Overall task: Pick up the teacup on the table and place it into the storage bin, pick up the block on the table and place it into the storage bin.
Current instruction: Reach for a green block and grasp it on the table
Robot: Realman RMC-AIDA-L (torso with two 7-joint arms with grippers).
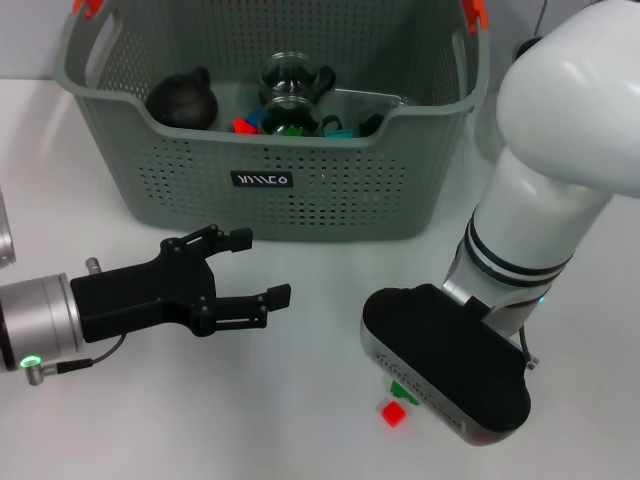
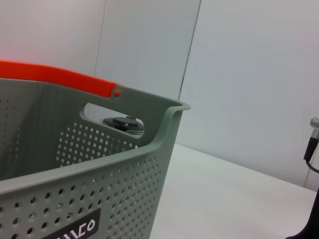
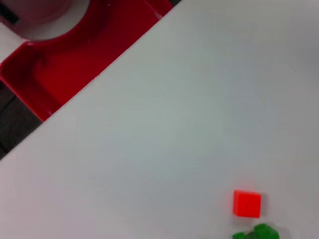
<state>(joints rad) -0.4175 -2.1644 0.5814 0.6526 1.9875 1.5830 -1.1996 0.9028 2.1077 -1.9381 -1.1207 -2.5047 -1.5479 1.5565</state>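
My left pincer (image 1: 258, 268) hangs open and empty over the white worktop (image 1: 300, 420), just in front of the storage bin (image 1: 270, 190). The bin stands at the far side, holding glass teacups (image 1: 290, 75), a dark round pot (image 1: 183, 100) and coloured bits. My right arm (image 1: 520, 230) hovers low to the right; I cannot tell how its pincer stands. Just beside it on the worktop lie a red block (image 1: 394, 413) and a green block (image 1: 403, 391).
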